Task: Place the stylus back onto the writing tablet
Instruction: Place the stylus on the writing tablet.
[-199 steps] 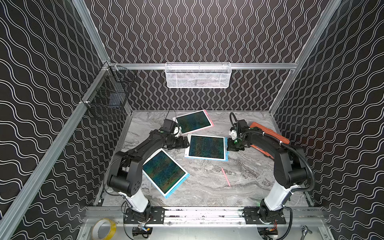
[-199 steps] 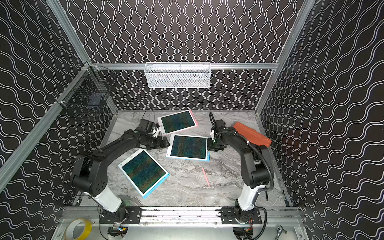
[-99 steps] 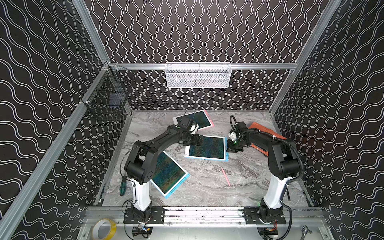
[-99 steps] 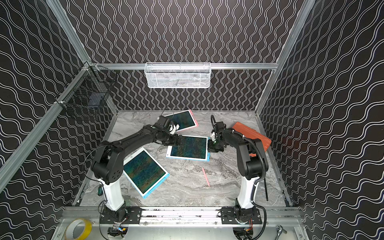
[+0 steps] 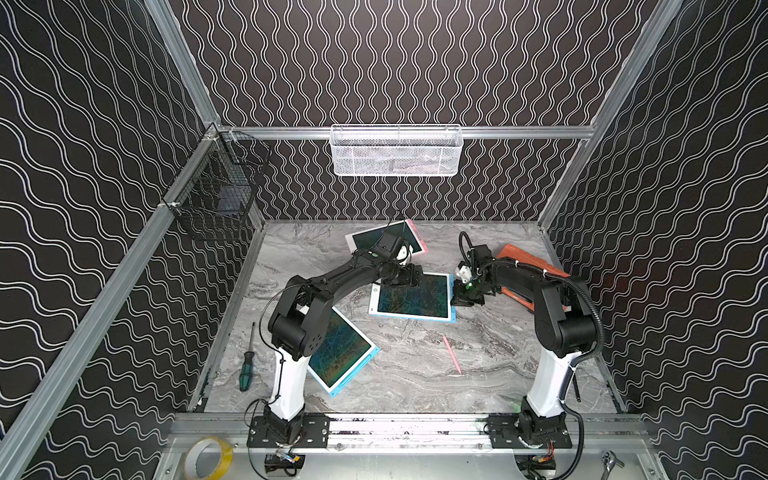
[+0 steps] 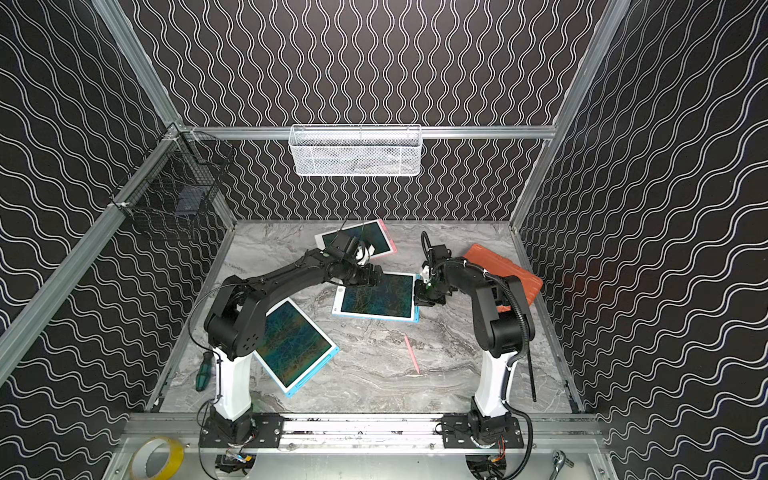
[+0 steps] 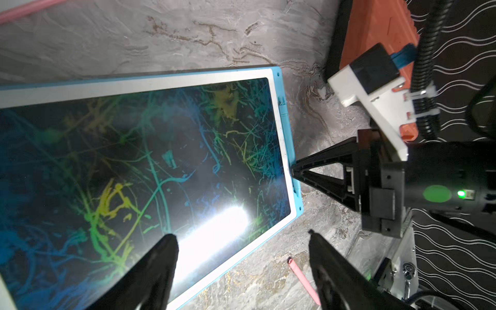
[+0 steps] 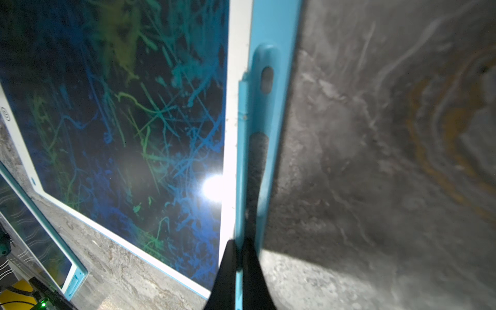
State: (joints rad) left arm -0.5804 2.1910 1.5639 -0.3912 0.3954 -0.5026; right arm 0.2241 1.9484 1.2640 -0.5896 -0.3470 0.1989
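A blue-framed writing tablet lies mid-table, its dark screen covered in scribbles. My right gripper is at its right edge and shut on a thin blue stylus, which runs along the tablet's blue side channel. My left gripper hovers open over the tablet's back edge, holding nothing. In the left wrist view the right gripper touches the tablet's rim. A pink stylus lies loose on the table in front.
A pink-framed tablet lies at the back. Another blue tablet sits front left and an orange case is under the right arm. A screwdriver lies at the left edge. Wire baskets hang on the walls.
My left arm has swung right, from beside the tablet's left end to over its back edge, and its jaws have narrowed a little. The right gripper has stayed at the tablet's right edge.
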